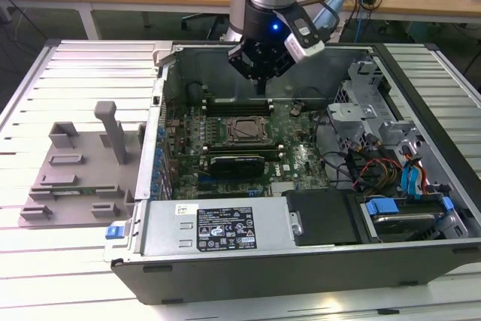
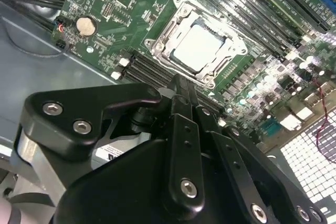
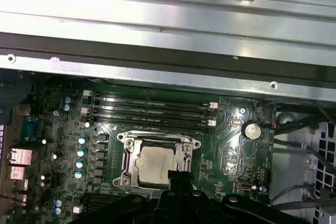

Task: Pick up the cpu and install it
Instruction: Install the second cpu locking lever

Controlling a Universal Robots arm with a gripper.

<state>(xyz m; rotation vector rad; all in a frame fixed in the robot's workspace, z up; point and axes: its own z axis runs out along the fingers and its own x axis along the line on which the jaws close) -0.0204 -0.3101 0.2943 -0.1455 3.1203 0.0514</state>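
Silvery-grey, flat and square, the cpu [image 3: 159, 163] sits inside the socket frame [image 3: 126, 158], a bright stamped-metal rectangle with screw lugs at its corners; in the second wrist view the cpu [image 2: 198, 49] shows a matte, slightly pale top lying level within that frame. Green motherboard [image 3: 231, 135] around it, glossy, studded with small cylindrical capacitors. Four long dark memory slots [image 3: 149, 109] lie at 12 o'clock of the socket in the first wrist view, a round silver coin cell [image 3: 253, 130] at about 2 o'clock.

Claw [image 1: 261, 79]: black, angular, hanging over the open computer case [image 1: 225, 261], above the board at 12 o'clock of the socket in the exterior view. In the second wrist view the claw [image 2: 182, 85] shows matte black linkage plates with bright screw heads, its narrow fingers [image 2: 185, 98] drawn together with no visible gap and nothing between them, tips apart from the cpu. Probably clear of the board too, though contact is hard to judge from these angles.

Case: grey sheet steel, black drive bay [image 1: 327, 216], tangle of coloured cables [image 1: 376, 171] on the exterior view's right. Grey plastic tray [image 1: 75, 178] with raised blocks and one upright post lies at 9 o'clock of the case on the ribbed pale metal worktop [image 1: 90, 65].
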